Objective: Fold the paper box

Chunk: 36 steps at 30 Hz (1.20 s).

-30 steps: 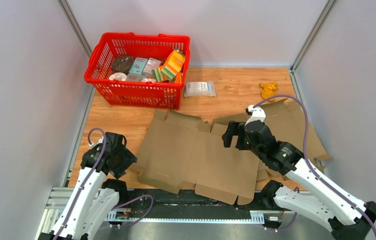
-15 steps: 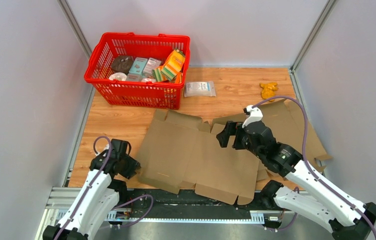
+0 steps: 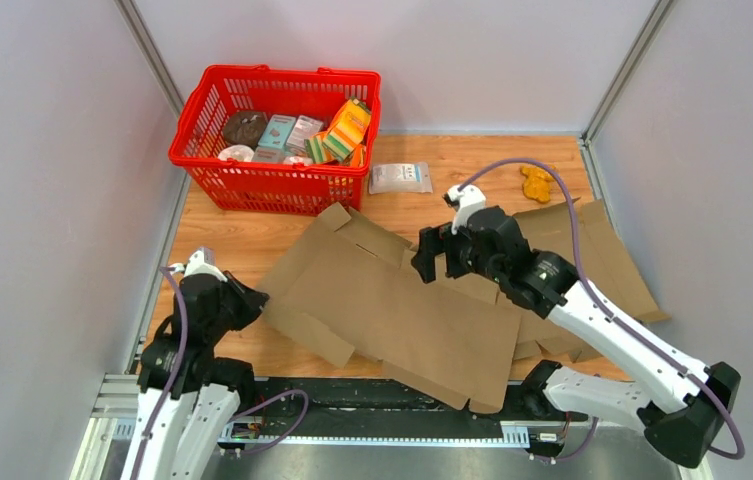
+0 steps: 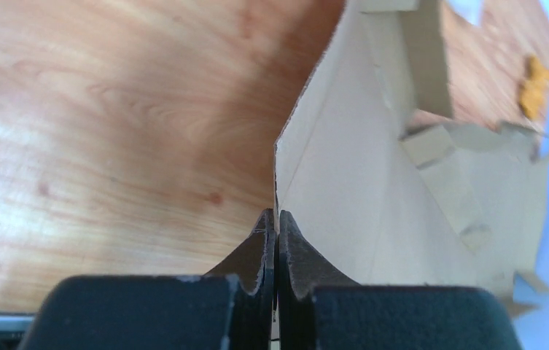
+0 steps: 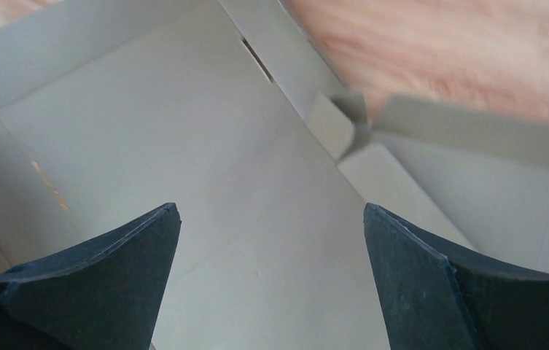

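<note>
From above, the flattened paper box point(image 3: 392, 310) lay on the surface point(image 3: 222, 240) close by the red basket point(image 3: 272, 190), its basket-side flap raised. At the left wrist, the left hand point(image 4: 277, 215) was clamped on the box's thin edge, a fair hold for light card likely to bend at its creases. At the right wrist, the right hand point(image 5: 271, 208) hung spread above a panel, empty.

Matt brown cardboard box point(image 3: 392, 310), wood-grain table point(image 3: 222, 250), glossy red plastic basket point(image 3: 272, 190)
</note>
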{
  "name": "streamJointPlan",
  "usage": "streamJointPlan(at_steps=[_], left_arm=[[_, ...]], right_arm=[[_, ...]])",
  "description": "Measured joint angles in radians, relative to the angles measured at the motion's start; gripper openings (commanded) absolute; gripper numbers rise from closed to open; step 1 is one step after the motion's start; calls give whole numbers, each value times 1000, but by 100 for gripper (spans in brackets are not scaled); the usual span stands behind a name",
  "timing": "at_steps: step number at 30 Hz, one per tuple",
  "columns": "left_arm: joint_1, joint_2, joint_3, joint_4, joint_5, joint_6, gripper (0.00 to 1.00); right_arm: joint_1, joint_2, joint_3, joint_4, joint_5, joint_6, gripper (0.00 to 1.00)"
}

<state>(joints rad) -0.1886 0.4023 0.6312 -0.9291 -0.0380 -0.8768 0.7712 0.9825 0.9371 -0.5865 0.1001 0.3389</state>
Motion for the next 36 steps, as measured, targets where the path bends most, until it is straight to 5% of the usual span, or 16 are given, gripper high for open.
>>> streamJointPlan(at_steps=[13, 21, 36], left_arm=[[-1, -101, 253, -129, 199, 304, 0], [-1, -107, 297, -27, 360, 458, 0], [-1, 140, 398, 97, 678, 680, 0]], right_arm=[[0, 217, 380, 21, -196, -187, 100], [0, 381, 589, -29, -365, -341, 100], [66, 596, 872, -161, -632, -705, 98]])
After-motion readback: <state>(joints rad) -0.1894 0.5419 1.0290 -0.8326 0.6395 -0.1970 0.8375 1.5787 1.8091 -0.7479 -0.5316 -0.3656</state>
